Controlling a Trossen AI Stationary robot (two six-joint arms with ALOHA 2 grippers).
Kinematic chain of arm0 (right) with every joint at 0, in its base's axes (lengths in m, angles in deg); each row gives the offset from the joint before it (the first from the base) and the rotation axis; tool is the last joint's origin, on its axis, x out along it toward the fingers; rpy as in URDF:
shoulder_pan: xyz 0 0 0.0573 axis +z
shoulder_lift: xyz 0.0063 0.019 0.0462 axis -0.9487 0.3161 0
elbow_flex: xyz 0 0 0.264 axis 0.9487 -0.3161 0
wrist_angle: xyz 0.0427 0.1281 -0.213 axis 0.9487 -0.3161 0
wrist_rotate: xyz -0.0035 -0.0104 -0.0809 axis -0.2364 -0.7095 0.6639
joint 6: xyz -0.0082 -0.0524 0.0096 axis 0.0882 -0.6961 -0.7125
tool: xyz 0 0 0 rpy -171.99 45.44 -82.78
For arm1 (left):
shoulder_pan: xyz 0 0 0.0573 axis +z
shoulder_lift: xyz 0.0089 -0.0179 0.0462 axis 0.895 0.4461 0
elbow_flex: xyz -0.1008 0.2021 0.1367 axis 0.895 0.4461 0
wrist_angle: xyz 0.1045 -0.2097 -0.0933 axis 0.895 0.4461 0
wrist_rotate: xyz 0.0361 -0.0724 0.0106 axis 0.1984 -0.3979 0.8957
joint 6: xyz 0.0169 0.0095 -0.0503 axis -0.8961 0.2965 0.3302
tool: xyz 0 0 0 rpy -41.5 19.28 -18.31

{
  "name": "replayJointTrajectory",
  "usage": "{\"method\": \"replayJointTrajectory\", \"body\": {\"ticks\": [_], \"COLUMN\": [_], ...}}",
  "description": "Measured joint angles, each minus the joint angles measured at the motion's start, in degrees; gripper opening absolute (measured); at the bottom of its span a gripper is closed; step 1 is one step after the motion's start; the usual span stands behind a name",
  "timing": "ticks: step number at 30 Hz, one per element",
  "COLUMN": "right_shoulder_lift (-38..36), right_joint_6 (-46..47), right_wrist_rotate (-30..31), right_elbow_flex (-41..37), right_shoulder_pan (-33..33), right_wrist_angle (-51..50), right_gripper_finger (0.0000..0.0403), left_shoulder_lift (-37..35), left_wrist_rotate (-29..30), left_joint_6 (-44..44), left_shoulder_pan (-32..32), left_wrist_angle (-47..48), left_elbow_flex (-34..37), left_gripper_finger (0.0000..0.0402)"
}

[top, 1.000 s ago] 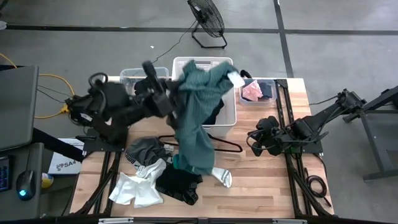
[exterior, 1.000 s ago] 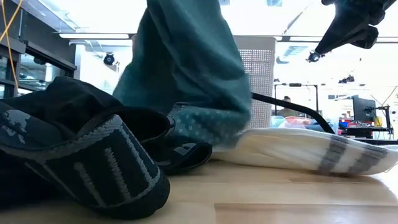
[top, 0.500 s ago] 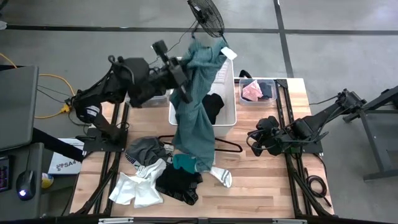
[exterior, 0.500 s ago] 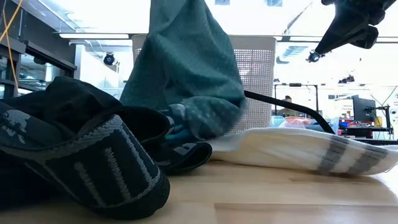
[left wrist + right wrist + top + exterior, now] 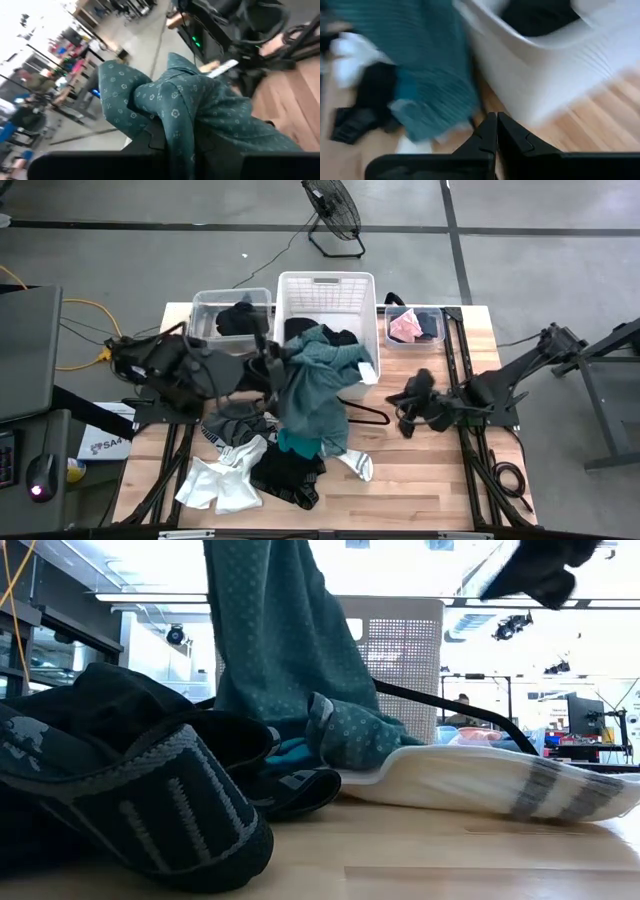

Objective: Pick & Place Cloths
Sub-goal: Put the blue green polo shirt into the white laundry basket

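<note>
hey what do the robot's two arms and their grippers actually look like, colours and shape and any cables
Both arms are dark, almost black, built of chunky jointed segments. The left gripper and right gripper match them. In the right wrist view the right gripper's fingers are matte black, tapering wedges. Dark cables loop around the right arm's wrist. No markings are legible.

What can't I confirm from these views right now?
- Left gripper, high view: the teal-green garment covers its fingers, so the grip is unclear.
- White basket contents: partly under that garment.
- Right wrist view: motion blur smears the cloths; the right gripper looks shut.
</note>
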Motion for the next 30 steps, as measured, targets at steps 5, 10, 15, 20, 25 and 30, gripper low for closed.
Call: {"method": "replayJointTrajectory", "body": {"ticks": [5, 10, 15, 20, 25, 30], "right_shoulder_lift": [8.5, 19.3, 28.2, 33.6, 37.3, 40.1], "right_joint_6": [-23.2, -38.3, -40.0, -43.2, -49.9, -57.6], "right_wrist_rotate": [0.1, 0.1, -2.0, -2.9, -4.4, -2.6], "right_elbow_flex": [-2.1, -2.1, -2.1, -2.1, -2.1, -2.1], "right_shoulder_pan": [2.0, 0.9, -2.0, -3.8, -5.0, -5.0], "right_wrist_angle": [27.6, 42.7, 50.0, 62.4, 76.1, 83.5], "right_gripper_finger": [0.0004, 0.0014, 0.0067, 0.0158, 0.0256, 0.0327], "left_shoulder_lift": [-0.4, -0.5, -0.5, -0.5, -0.5, -0.5], "left_wrist_rotate": [1.7, 1.7, 1.7, 1.7, 1.3, 0.9], "left_joint_6": [-2.4, -2.9, -3.6, -3.6, -4.6, -10.0], "left_shoulder_pan": [-0.6, -0.5, -0.5, -0.5, -0.5, -0.5], "left_wrist_angle": [-3.3, -3.6, -5.3, -5.6, -8.5, -15.3], "left_elbow_flex": [0.0, 0.0, 0.0, 0.0, 0.0, 0.0], "left_gripper_finger": [0.0021, 0.0021, 0.0021, 0.0021, 0.0021, 0.0021]}}
